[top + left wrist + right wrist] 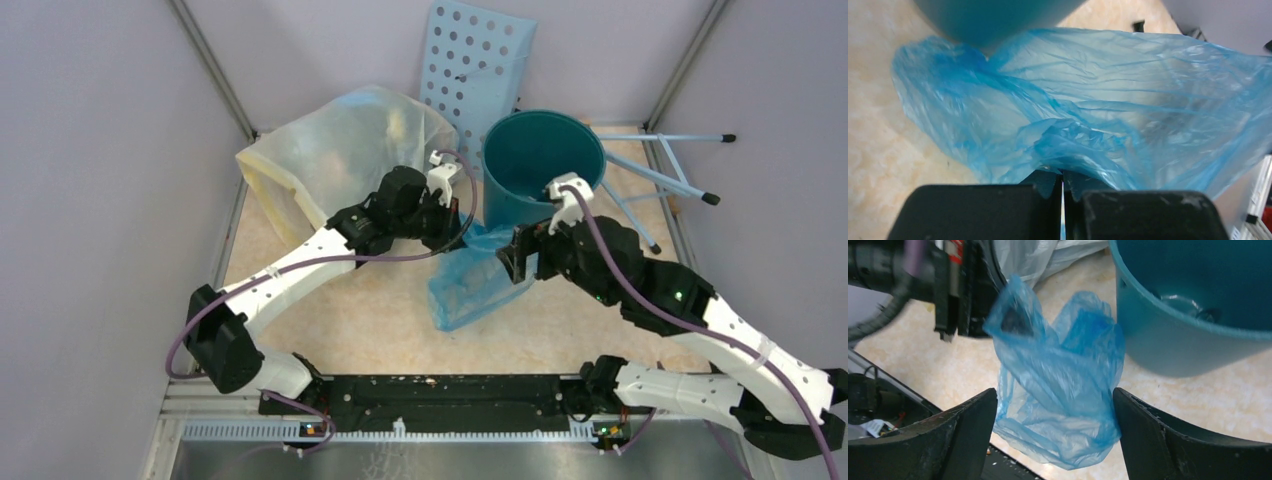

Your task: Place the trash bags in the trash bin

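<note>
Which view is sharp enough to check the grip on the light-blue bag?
Left wrist: the thin translucent light-blue plastic bag is crisp at the pinch between the shut left fingers, smeared toward the picture's left. Right wrist: bag soft and blurred, round dark-teal plastic bin sharper. Top external: even light, no glare.

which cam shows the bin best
Top external: the bin shows nearly whole there, with rim, inside and outer wall. The right wrist view catches only part of its rim and wall; the left wrist view shows only a blurred bit of its wall above the bag.
</note>
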`<state>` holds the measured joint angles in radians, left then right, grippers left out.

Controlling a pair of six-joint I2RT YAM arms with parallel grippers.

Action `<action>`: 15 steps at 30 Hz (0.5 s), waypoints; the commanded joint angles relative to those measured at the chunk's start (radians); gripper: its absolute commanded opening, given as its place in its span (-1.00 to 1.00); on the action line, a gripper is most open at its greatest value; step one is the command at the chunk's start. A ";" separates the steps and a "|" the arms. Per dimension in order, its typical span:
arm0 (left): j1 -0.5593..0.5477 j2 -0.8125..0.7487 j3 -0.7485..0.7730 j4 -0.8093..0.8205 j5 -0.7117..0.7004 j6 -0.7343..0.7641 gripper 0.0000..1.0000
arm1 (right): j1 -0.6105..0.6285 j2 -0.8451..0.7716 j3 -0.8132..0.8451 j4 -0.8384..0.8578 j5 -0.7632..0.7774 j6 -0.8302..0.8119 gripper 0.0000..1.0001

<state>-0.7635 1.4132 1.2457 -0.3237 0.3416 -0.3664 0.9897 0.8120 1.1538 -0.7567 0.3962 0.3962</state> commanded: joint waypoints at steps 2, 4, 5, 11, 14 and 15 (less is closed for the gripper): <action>0.001 0.010 0.066 -0.101 0.106 0.021 -1.00 | -0.008 0.126 0.097 0.060 -0.041 -0.224 0.74; 0.001 0.016 0.098 -0.139 0.102 0.033 -1.00 | -0.008 0.160 0.123 0.047 -0.018 -0.263 0.76; 0.001 0.019 0.116 -0.161 0.099 0.042 -1.00 | -0.007 0.172 0.132 0.038 -0.011 -0.279 0.76; 0.001 0.040 0.208 -0.251 0.122 0.053 -1.00 | -0.007 0.152 0.097 0.075 -0.225 -0.391 0.75; 0.001 0.052 0.220 -0.261 0.143 0.046 -1.00 | -0.008 0.163 0.080 0.098 -0.304 -0.384 0.73; 0.001 0.055 0.222 -0.263 0.147 0.045 -1.00 | -0.008 0.172 0.076 0.100 -0.300 -0.373 0.71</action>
<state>-0.7635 1.4475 1.4296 -0.5510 0.4458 -0.3359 0.9897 0.9855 1.2312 -0.7166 0.2119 0.0582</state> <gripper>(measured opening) 0.004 0.870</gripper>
